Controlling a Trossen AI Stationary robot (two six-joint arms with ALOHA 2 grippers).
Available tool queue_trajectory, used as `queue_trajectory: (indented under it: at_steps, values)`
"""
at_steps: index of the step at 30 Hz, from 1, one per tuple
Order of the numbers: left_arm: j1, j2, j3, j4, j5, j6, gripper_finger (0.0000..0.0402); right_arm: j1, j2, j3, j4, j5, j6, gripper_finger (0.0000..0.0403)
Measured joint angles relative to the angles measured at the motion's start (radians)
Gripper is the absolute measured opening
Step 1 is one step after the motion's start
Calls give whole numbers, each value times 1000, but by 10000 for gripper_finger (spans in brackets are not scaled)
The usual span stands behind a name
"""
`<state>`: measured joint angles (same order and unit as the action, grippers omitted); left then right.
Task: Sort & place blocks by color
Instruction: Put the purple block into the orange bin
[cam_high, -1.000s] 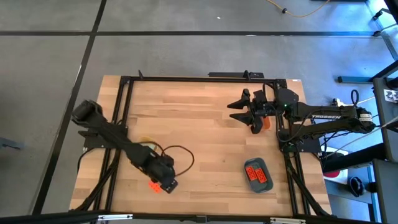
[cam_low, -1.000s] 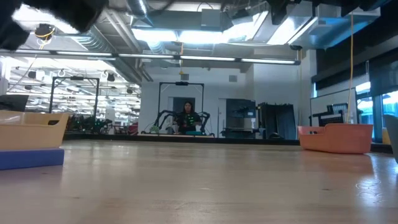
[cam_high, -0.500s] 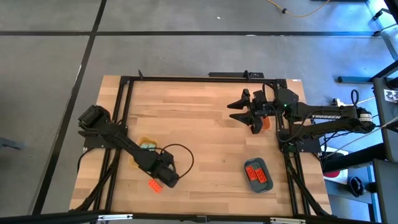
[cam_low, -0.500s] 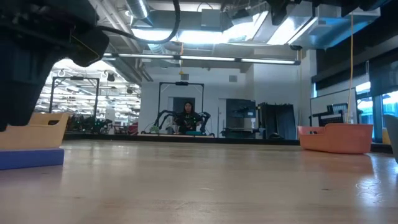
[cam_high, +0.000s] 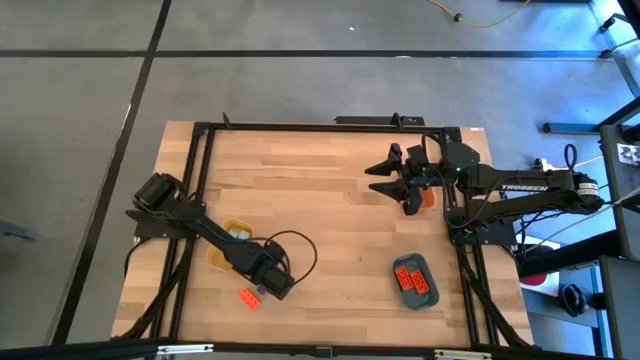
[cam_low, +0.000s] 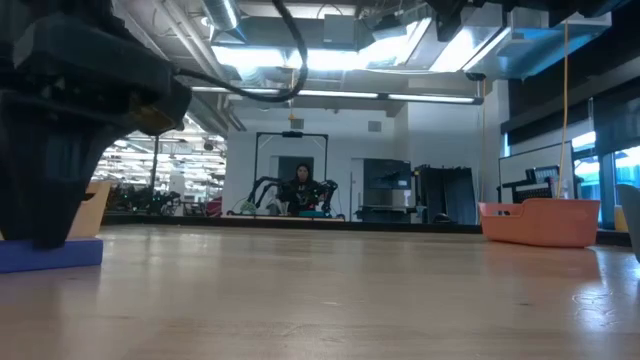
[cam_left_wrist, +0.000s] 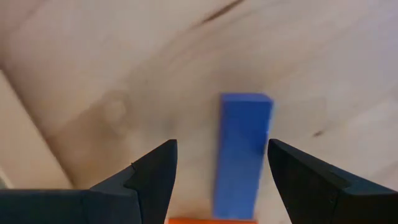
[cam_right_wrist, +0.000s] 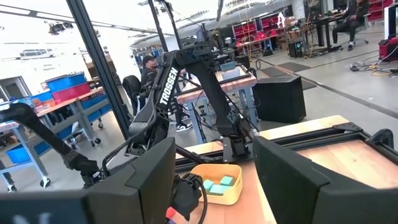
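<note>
The left end effector (cam_left_wrist: 217, 180) hangs low with fingers apart; a blue block (cam_left_wrist: 242, 152) lies between them. Descend squarely before closing, avoiding the orange block (cam_left_wrist: 211, 219)

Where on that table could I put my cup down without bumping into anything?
The bare wood mid-table, between the left gripper and the dark teal tray, looks free. It is crowded by the yellow tray and red-orange block, and around the right gripper.

Your pale wooden bench (cam_high: 340, 210), black-framed, yellow tray (cam_high: 222, 246) by its left edge, red-orange block (cam_high: 248, 297) and blue block (cam_left_wrist: 241, 152) near the front-left corner, dark teal tray (cam_high: 415, 281) front right, orange tray (cam_low: 538, 222) at the right edge.
</note>
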<state>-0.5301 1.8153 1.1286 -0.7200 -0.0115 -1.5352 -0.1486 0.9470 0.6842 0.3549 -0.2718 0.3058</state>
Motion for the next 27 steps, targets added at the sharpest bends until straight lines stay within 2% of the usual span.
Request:
queue_trajectory:
  at_steps: [7,15,20,27]
  values:
    - [1,31,2,55,2,0,243,0,0,0,-3,0,0,218]
    - [2,31,1,37,-25,24,237,0,0,0,-19,0,0,218]
    - [2,31,1,24,-27,27,191,0,0,0,-20,0,0,218]
    - [2,29,0,17,-31,30,84,0,0,0,-20,0,0,218]
